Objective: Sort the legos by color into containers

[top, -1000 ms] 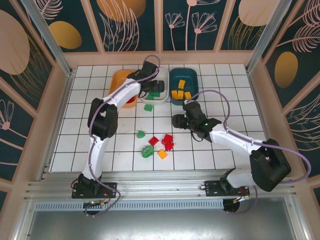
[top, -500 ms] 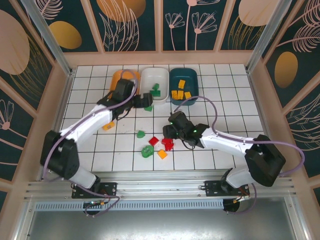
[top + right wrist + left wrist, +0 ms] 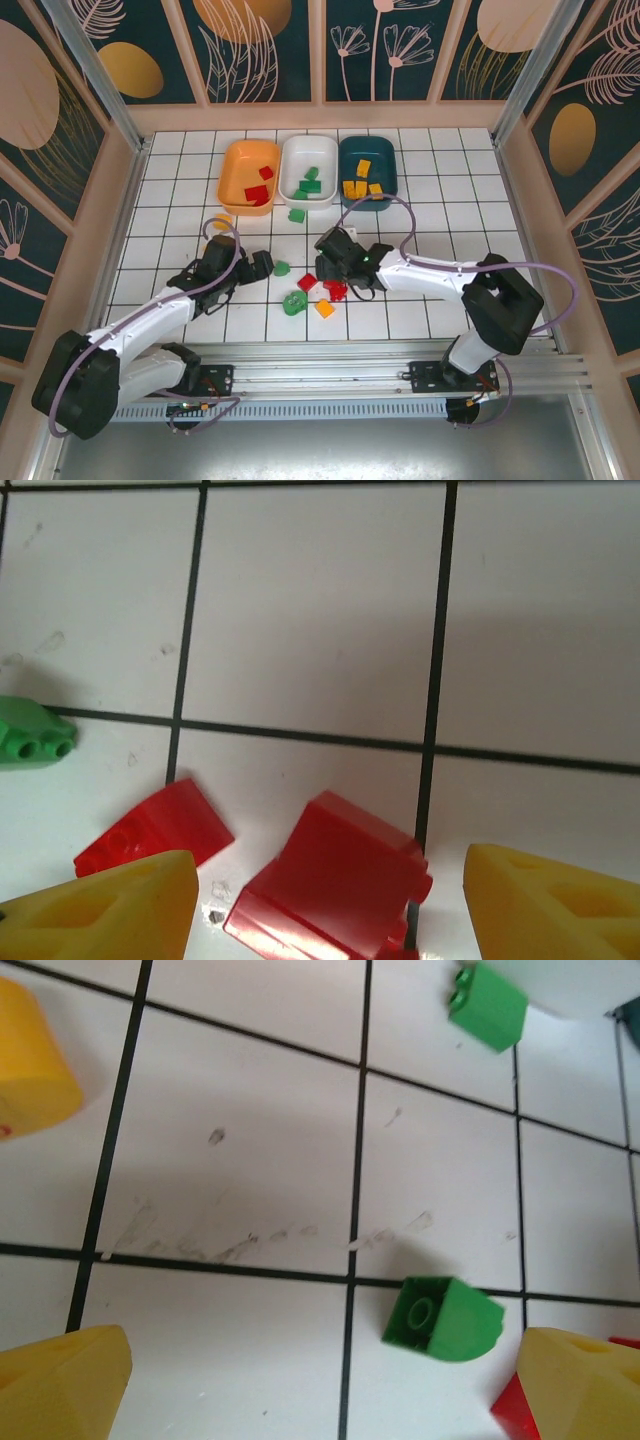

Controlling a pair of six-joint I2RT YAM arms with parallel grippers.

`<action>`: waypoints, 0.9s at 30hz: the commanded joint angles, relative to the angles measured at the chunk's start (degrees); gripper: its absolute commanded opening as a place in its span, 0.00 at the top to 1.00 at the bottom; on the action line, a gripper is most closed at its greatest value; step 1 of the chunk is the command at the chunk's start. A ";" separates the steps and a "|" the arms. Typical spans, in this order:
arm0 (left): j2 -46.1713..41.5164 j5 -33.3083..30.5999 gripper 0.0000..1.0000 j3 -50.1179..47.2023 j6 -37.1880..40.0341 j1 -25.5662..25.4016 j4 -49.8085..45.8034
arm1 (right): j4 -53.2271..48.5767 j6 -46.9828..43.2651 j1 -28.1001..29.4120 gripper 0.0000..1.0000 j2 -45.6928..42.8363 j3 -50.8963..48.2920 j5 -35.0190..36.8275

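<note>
The orange bin [image 3: 238,158] holds red legos, the white bin [image 3: 296,152] green ones and the teal bin [image 3: 384,152] yellow-orange ones. My left gripper [image 3: 262,266] [image 3: 330,1405] is open and low over the floor. A green brick [image 3: 282,268] [image 3: 443,1318] lies just ahead, toward its right finger [image 3: 585,1385]. My right gripper [image 3: 326,272] [image 3: 325,920] is open, with a large red brick [image 3: 336,290] [image 3: 335,885] between its fingers. A smaller red brick [image 3: 307,283] [image 3: 152,825] lies beside its left finger [image 3: 100,915].
Loose on the tiles are a green brick [image 3: 296,214] [image 3: 488,992] in front of the white bin, another green one [image 3: 294,304] and an orange one [image 3: 324,308] nearer the bases. A yellow-orange piece [image 3: 219,222] [image 3: 35,1070] sits left of my left gripper.
My left arm has swung from the bins down to the floor by the green brick. My right gripper has moved left and now straddles the large red brick.
</note>
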 commanded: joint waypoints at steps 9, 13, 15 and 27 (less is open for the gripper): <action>1.36 0.65 0.02 2.31 -0.39 0.02 2.98 | -1.10 11.52 0.14 0.32 8.12 3.06 3.86; 0.49 0.24 0.01 1.66 -0.21 0.02 2.34 | 0.26 10.15 -0.33 0.37 9.31 3.81 4.28; 0.21 -0.01 0.02 1.58 -0.05 0.02 2.10 | 1.32 9.38 -0.64 0.40 9.45 4.11 4.19; 1.96 -0.93 0.01 3.24 0.83 0.02 1.16 | 7.09 1.75 -2.54 0.63 12.41 7.13 1.02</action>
